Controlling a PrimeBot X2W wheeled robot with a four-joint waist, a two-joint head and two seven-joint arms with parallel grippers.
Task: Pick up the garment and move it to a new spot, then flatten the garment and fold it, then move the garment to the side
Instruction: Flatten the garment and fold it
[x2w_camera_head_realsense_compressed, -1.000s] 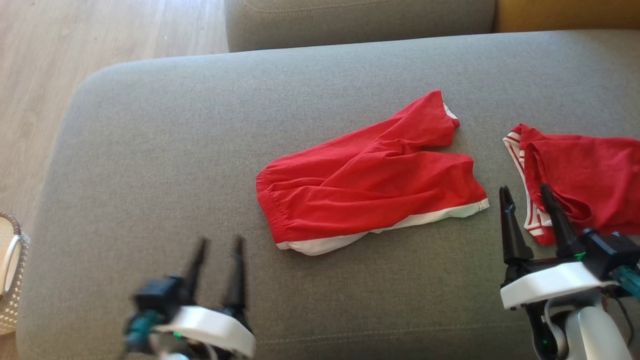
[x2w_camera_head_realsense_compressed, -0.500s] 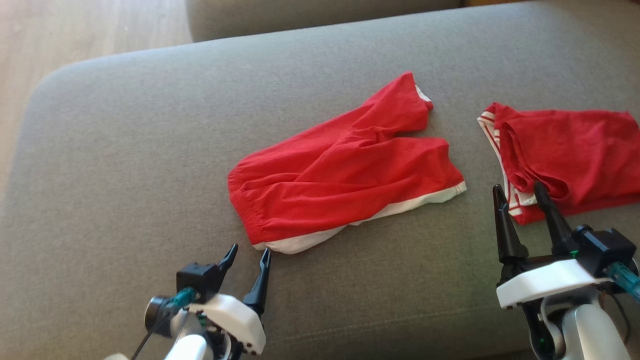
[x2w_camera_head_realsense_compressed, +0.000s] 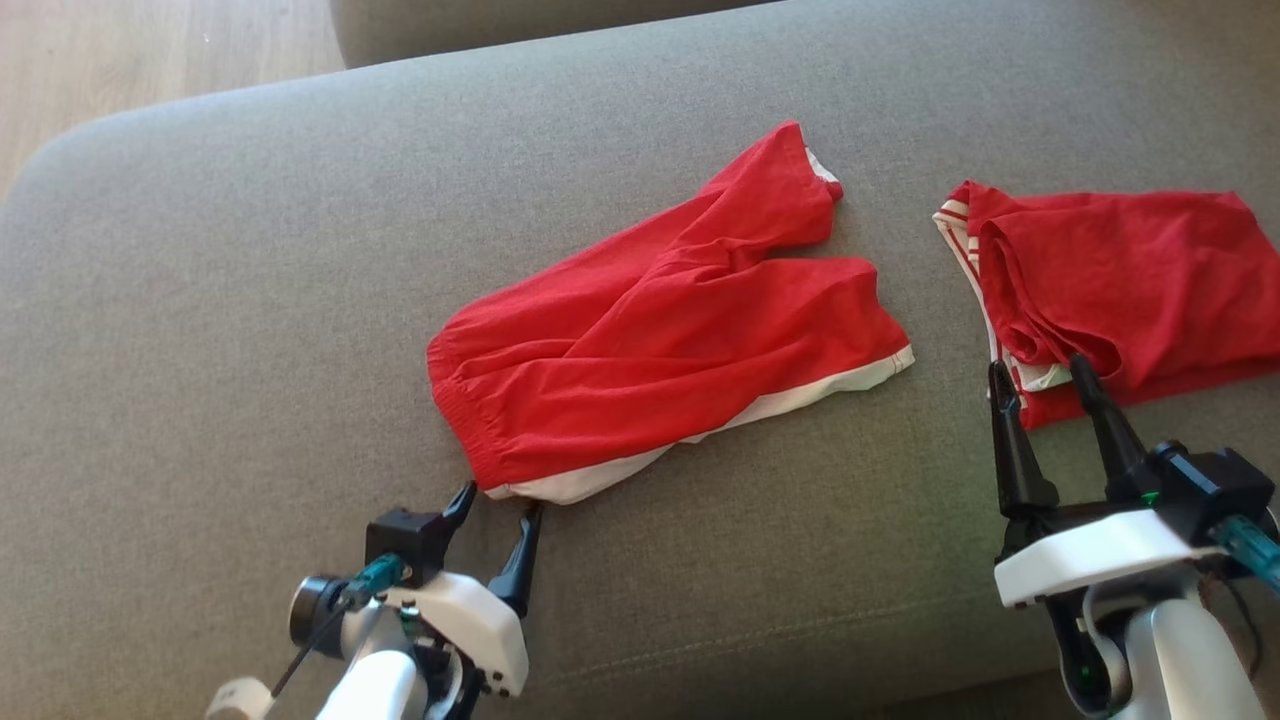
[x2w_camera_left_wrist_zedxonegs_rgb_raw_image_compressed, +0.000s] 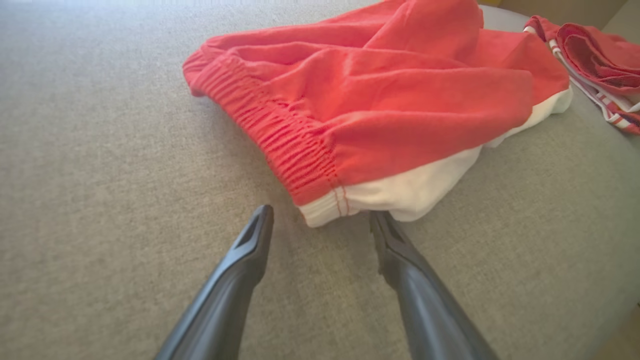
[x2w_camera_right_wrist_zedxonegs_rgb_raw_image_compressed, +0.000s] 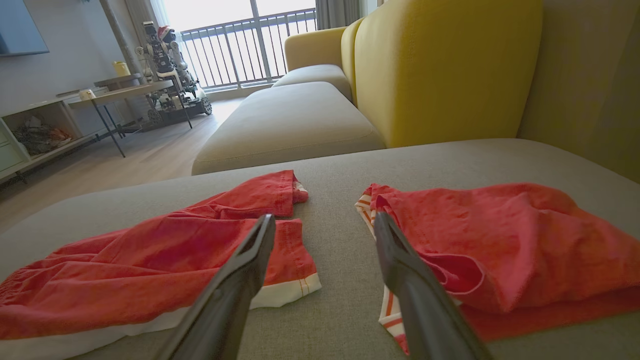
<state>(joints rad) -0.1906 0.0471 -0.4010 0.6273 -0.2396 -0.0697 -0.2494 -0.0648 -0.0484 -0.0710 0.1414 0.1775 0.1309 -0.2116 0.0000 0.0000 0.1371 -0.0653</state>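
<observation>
Left gripper (x2w_camera_head_realsense_compressed: 502, 498) neared garment (x2w_camera_head_realsense_compressed: 660, 360), jaws possibly touching it.

A grey cushion (x2w_camera_head_realsense_compressed: 250, 300) is carrying red shorts (x2w_camera_head_realsense_compressed: 660, 340), lying rumpled near its middle, and a second red garment (x2w_camera_head_realsense_compressed: 1130, 270) lying near them on the right, not touching

Just ahead of the left hand (x2w_camera_head_realsense_compressed: 500, 500), the red shorts (x2w_camera_head_realsense_compressed: 660, 370) run off the top edge in the left wrist view. Whether that hand's finger (x2w_camera_left_wrist_zedxonegs_rgb_raw_image_compressed: 395, 245) touches their white hem (x2w_camera_left_wrist_zedxonegs_rgb_raw_image_compressed: 400, 192) cannot be told. Beyond the right hand (x2w_camera_head_realsense_compressed: 1037, 368), the second red garment (x2w_camera_head_realsense_compressed: 1130, 270) is cut by the head view's right edge and one finger covers part of its striped trim (x2w_camera_head_realsense_compressed: 975, 280), while far past that hand in the right wrist view the things on the low shelf (x2w_camera_right_wrist_zedxonegs_rgb_raw_image_compressed: 37, 132) are too small to tell.
</observation>
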